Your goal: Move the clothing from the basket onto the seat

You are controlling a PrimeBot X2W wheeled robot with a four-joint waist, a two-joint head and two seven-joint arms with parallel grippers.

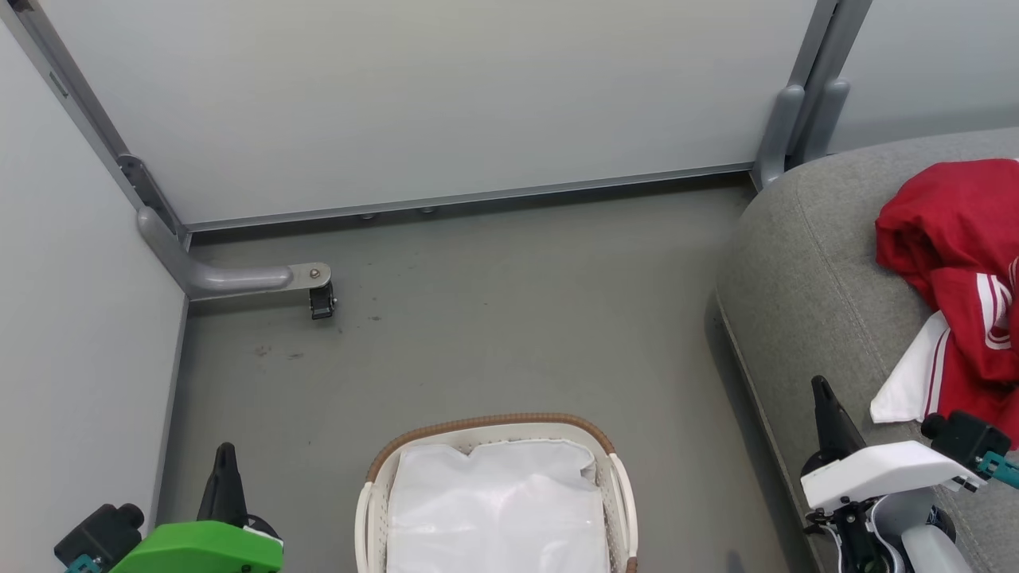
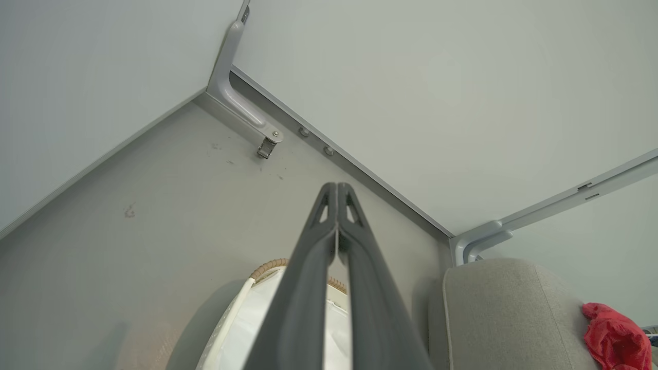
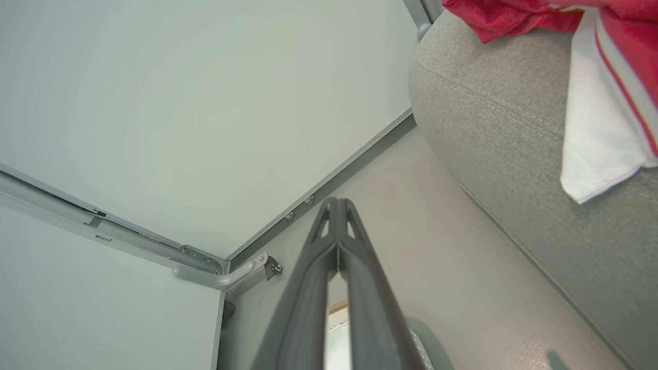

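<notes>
The red clothing [image 1: 959, 263] lies bunched on the grey seat [image 1: 804, 263] at the right, with white striped trim and a white flap hanging near the seat's edge. It shows too in the left wrist view [image 2: 614, 339] and the right wrist view [image 3: 514, 15]. The white basket [image 1: 374, 493] with a brown rim stands on the floor at bottom centre, holding just its white sheet lining. My left gripper [image 1: 225, 454] is shut and empty, left of the basket. My right gripper [image 1: 820, 390] is shut and empty over the seat's front edge, beside the clothing.
Pale partition walls close off the left and back. A grey bracket foot with a small caster [image 1: 321, 301] sticks out over the floor at the back left. Bare grey floor [image 1: 517, 318] lies between basket, wall and seat.
</notes>
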